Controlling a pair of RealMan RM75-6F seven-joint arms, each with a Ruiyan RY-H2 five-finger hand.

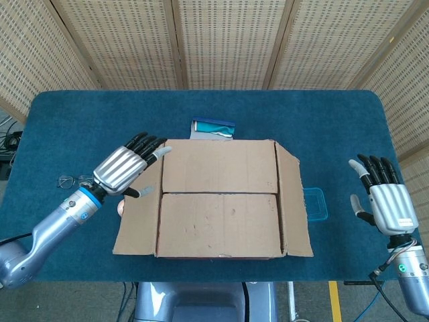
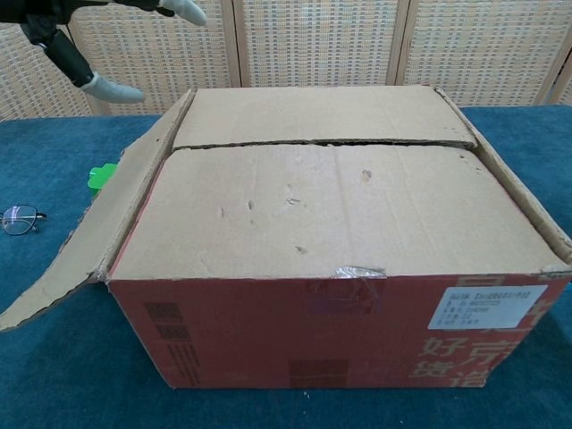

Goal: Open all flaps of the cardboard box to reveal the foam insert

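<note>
A cardboard box [image 1: 220,201] [image 2: 340,223] with a red printed front stands mid-table. Its two long top flaps [image 1: 220,166] lie flat and meet along a seam, hiding whatever is inside. The left side flap [image 1: 139,215] [image 2: 89,241] hangs out and down. The right side flap [image 1: 293,201] slants outward. My left hand [image 1: 126,168] hovers above the left flap's far end with fingers spread and nothing in it; only its fingertips [image 2: 112,88] show in the chest view. My right hand [image 1: 383,198] stays open, well to the right of the box.
Behind the box lies a blue-and-white packet [image 1: 213,128]. A blue tray [image 1: 315,204] sits against the box's right side. Glasses [image 1: 67,180] [image 2: 18,218] and a green object [image 2: 103,175] lie on the blue cloth to the left.
</note>
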